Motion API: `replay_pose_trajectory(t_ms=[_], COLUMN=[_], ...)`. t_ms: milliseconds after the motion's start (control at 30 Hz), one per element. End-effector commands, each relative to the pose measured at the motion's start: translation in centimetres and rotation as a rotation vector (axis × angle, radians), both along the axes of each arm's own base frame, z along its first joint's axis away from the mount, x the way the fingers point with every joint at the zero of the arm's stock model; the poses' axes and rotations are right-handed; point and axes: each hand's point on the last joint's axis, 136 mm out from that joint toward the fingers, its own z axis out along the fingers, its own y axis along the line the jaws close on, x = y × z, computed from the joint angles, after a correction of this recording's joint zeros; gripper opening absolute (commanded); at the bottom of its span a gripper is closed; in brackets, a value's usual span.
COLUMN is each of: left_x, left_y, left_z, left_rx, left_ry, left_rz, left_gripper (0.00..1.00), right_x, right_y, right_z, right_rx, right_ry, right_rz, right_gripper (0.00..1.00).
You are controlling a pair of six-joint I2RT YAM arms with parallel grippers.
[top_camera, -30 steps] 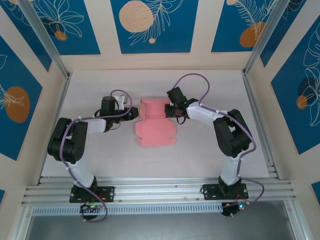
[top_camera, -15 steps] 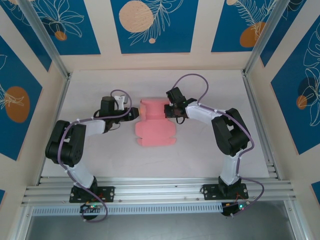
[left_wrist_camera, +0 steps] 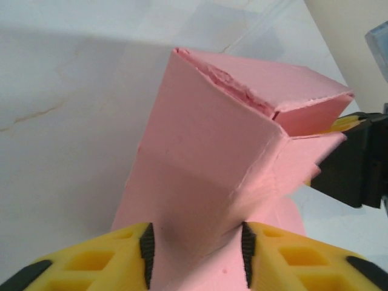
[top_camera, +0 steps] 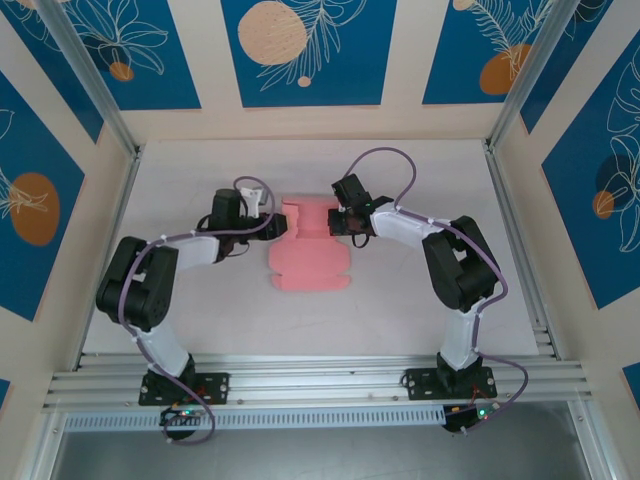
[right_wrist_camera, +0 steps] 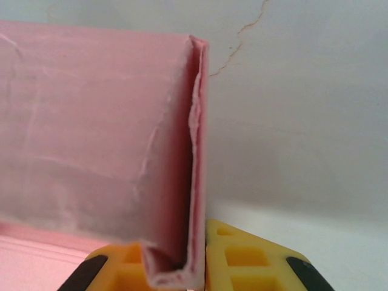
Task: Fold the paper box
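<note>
We had the box [top_camera: 310, 262] at frame centre on the tabletop [top_camera: 430, 180], left claw [top_camera: 272, 228] open beside it and right claw [top_camera: 343, 222] clamped on it; opposed pulls could tear the thin card.

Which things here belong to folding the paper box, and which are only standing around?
Belong to the job:
paper box, partly folded
left gripper, open beside the card
right gripper, pinching a folded edge

Not part of it:
white table
blue patterned wall panels
aluminium rail
</note>
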Motion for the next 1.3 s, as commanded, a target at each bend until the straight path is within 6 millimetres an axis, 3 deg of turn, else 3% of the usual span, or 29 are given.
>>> replay_pose_trajectory(t_ms=[0,367,633,1000,1267], left_x=[0.8,1.8,2.4,3.4,4.2], left_y=[-0.2,0.5,0.4,2.2,2.7], left_z=[-0.9,-2.1,-2.2,-3.6,-3.5], left_rx=[0.072,0.272,0.478,0.707,0.777], left_ry=[-0.015,-0.066,-0.162,-0.182,-0.198], left_rz=[0.008,0.082,0.122,0.228,0.273], left_gripper=[0.40,0.38,0.30,0.24,0.13], right_x=[0.0,-0.3,-0.6,-1.2,-1.5], right_y=[1.3,1.4,1.7,2.4,2.8], right_z=[1.4,1.9,1.8,2.7,3.3], right_rx=[0.034,0.037,0.043,0.082,0.091], right_ry=[-0.020,-0.034,-0.022,-0.011,-0.015], right_rz=[0.026,0.030,0.015,-0.004,-0.005], right_gripper=[0.14,0.14,0.14,0.14,0.14])
